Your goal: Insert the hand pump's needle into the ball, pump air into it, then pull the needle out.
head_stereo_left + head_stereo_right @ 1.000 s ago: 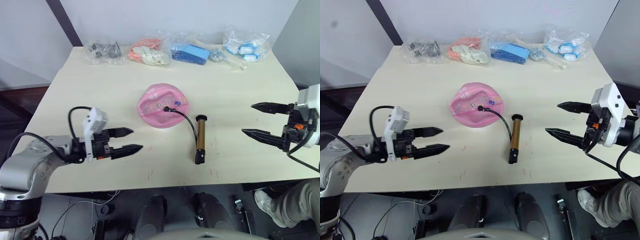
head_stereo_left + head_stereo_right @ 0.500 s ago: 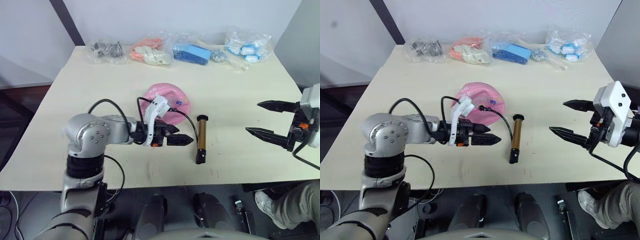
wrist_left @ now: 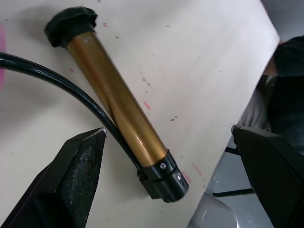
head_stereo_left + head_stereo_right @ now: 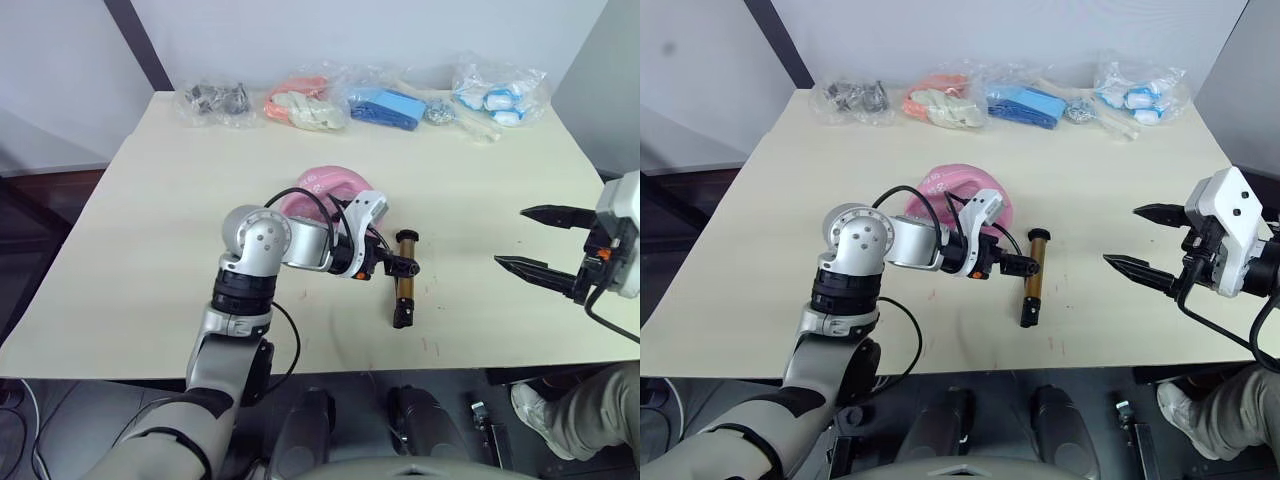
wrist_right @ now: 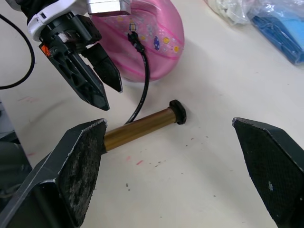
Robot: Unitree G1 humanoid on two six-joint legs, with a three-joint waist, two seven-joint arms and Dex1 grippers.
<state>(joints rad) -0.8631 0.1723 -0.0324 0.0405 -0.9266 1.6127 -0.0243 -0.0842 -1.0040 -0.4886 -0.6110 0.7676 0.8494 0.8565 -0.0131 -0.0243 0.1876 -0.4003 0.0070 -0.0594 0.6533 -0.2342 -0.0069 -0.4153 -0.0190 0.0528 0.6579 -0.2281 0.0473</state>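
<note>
My left gripper (image 4: 405, 267), jaws apart, hovers at the hand pump (image 4: 403, 285) lying beside the ball (image 4: 325, 195), needle already seated; right gripper (image 4: 540, 240) waits wide. Next: grasp the barrel.

A pale cream tabletop (image 4: 180, 200) carries 4 clear plastic bags in a row along its far edge: 1 with dark grey metal parts (image 4: 213, 100), 1 with pink-orange and cream items (image 4: 300, 105), 1 with blue items (image 4: 385, 106), and 1 with white and blue pieces (image 4: 492, 97). Small red marks dot the near edge (image 4: 428, 346).
</note>
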